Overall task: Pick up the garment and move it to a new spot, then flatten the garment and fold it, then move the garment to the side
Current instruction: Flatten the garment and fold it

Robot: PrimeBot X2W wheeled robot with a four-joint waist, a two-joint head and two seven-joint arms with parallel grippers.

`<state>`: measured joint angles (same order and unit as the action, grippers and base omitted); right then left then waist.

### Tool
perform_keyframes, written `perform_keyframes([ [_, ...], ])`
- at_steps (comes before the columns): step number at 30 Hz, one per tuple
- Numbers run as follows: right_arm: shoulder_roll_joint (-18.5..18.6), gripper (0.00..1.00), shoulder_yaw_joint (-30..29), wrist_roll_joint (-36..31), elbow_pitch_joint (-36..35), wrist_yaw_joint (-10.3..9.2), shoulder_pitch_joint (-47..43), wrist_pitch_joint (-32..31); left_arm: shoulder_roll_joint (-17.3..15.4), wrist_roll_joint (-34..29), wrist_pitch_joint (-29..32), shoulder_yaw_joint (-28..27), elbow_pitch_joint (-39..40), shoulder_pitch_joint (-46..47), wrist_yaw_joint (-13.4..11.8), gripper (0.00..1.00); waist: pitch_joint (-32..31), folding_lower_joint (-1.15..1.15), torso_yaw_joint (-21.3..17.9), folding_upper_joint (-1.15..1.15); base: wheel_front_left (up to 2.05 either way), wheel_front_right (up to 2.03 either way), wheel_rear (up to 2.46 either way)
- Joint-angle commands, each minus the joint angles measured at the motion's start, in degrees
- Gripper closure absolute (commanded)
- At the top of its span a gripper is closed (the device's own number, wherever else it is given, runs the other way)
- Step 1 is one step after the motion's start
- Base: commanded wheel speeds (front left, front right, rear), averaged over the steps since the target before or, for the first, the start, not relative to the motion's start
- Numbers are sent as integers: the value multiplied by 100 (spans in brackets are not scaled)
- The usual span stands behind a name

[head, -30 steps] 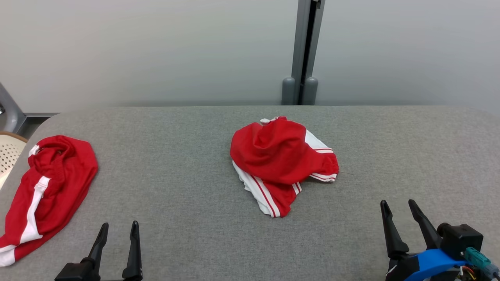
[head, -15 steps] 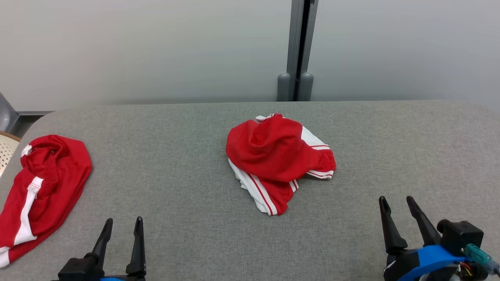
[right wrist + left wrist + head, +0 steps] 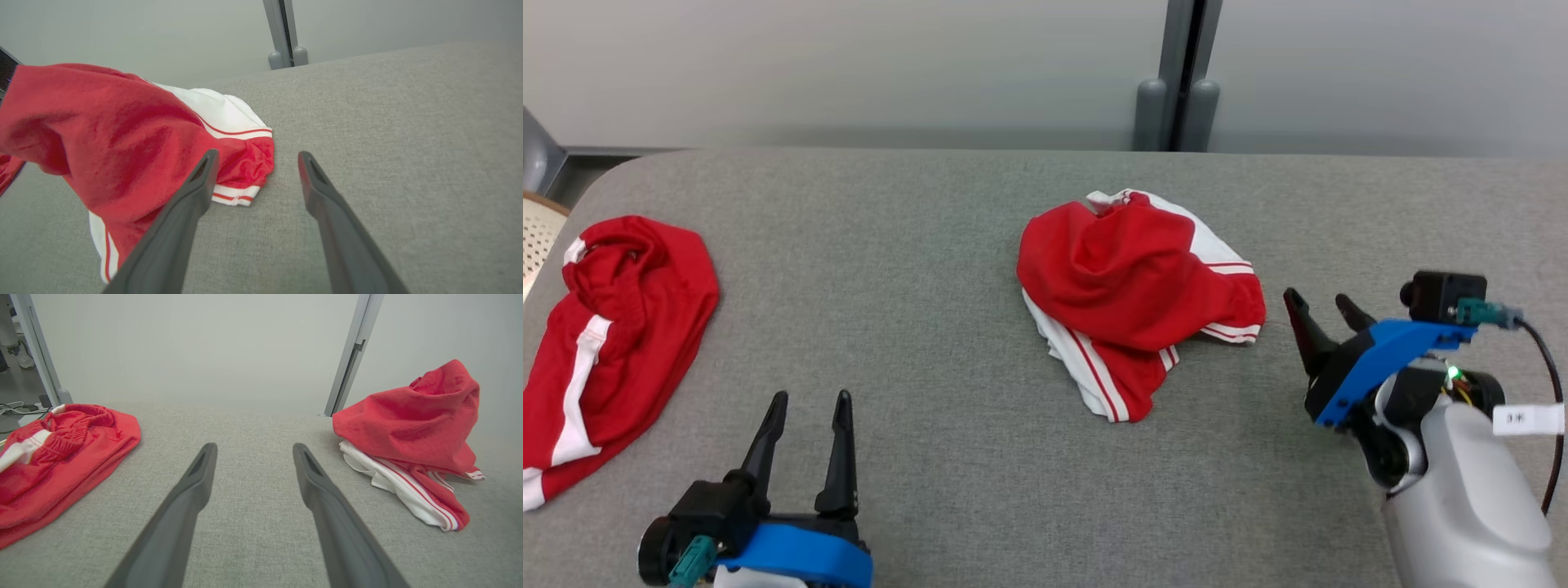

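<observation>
Since the crumpled red-and-white cloth garment [image 3: 1135,294] lies untouched, every step is left; my left gripper [image 3: 811,395] and right gripper [image 3: 1315,296] gape empty.

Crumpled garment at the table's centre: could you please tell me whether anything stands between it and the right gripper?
Nothing visible does. The open right gripper sits just right of the crumpled garment, with bare grey table between them.

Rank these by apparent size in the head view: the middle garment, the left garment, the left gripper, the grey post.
1-2. middle garment and left garment: about alike; the left one runs off the picture's edge, so unranked.
3. left gripper, near the camera.
4. grey post, far back.
</observation>
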<state>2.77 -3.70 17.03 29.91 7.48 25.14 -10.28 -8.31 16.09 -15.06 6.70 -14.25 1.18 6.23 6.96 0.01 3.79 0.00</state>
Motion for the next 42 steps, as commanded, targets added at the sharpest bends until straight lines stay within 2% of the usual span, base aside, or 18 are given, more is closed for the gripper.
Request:
perform_keyframes([
  [1, 17, 0, -130, -90, 353, 3, 403, -116, 26, 6, -16, 44, 20, 198, 30, 0, 266, -1, 241, 0, 0, 0, 0],
  [3, 15, 0, -354, -173, 911, 3, 898, -185, 63, 14, -16, 108, -14, 323, 43, 0, 401, -1, 375, 0, 0, 0, 0],
  [9, 19, 0, -1109, -1215, 2529, 3, 1844, -228, 127, 3, -16, 308, -89, 602, 79, 0, 601, -1, 674, 0, 0, 0, 0],
  [13, 20, 0, -1594, -1985, 3103, 3, 2080, -225, 136, 12, -16, 386, -89, 680, 99, 0, 643, -1, 808, 0, 0, 0, 0],
  [17, 4, 0, -1797, -2376, 3617, 3, 2109, -293, 93, 20, -16, 397, -46, 672, 104, 0, 653, -1, 851, 0, 0, 0, 0],
  [18, -17, 53, -1802, -2252, 3812, 3, 2159, -255, 85, 25, -16, 401, -47, 663, 106, 0, 645, -1, 865, 0, 0, 0, 0],
  [19, -35, 100, -1773, -2167, 3983, 10, 2196, -220, 79, 36, -16, 382, -48, 652, 107, 0, 626, -1, 872, 0, 0, 0, 0],
  [25, 22, 100, -1655, -1792, 4140, 7, 2663, 585, 73, 44, -16, 250, -35, 514, 106, 0, 377, -1, 784, 0, 0, 0, 0],
  [29, 15, 100, -1358, -1601, 4082, 6, 3072, 1048, 80, 56, -16, 216, -48, 420, 102, 0, 160, -1, 704, 0, 0, 0, 0],
  [36, 17, 100, -271, -985, 3711, 6, 3830, 1384, 63, 74, -16, 159, -45, 198, 38, 0, -205, -1, 557, 0, 0, 0, 0],
  [42, 8, 100, 894, -250, 2830, 6, 4293, 1098, 35, 95, -16, 132, 37, 45, 9, 0, -333, -1, 519, 0, 0, 0, 0],
])
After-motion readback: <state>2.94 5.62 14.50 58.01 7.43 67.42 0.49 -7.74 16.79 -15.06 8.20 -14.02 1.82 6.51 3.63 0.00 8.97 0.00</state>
